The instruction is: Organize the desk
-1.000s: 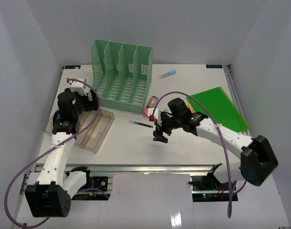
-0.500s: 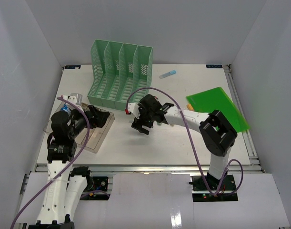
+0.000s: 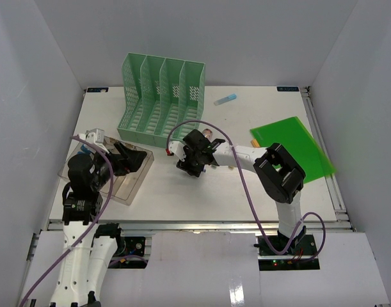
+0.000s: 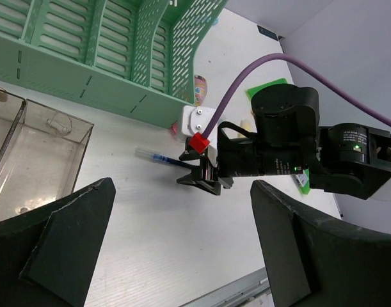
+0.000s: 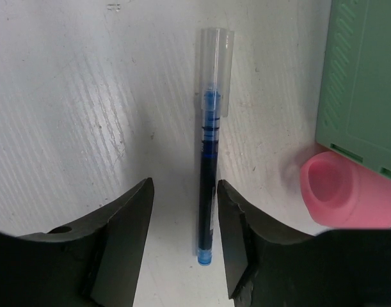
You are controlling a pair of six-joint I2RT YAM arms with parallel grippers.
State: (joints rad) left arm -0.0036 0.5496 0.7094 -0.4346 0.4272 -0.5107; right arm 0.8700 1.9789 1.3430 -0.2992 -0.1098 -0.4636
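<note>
"Tabletop point(image 3: 169, 198) spreads white ahead of both arms. And the right end effector point(image 5: 184, 185)?"

"Half open at its centre, fingers either side of a blue pen point(image 5: 208, 185), gaps showing. Left end effector point(image 4: 182, 188), at 9 o'clock, gapes wide, holding nothing."

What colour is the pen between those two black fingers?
Blue pen with a clear cap; clearest in the right wrist view.

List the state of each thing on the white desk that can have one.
Blue clear-capped pen: capped, lying flat.
Right gripper: open, astride the pen.
Left gripper: open, empty.
Mint-green plastic file rack: upright, slots empty.
Clear plastic tray: lying flat.
Flat green folder: lying flat.
</note>
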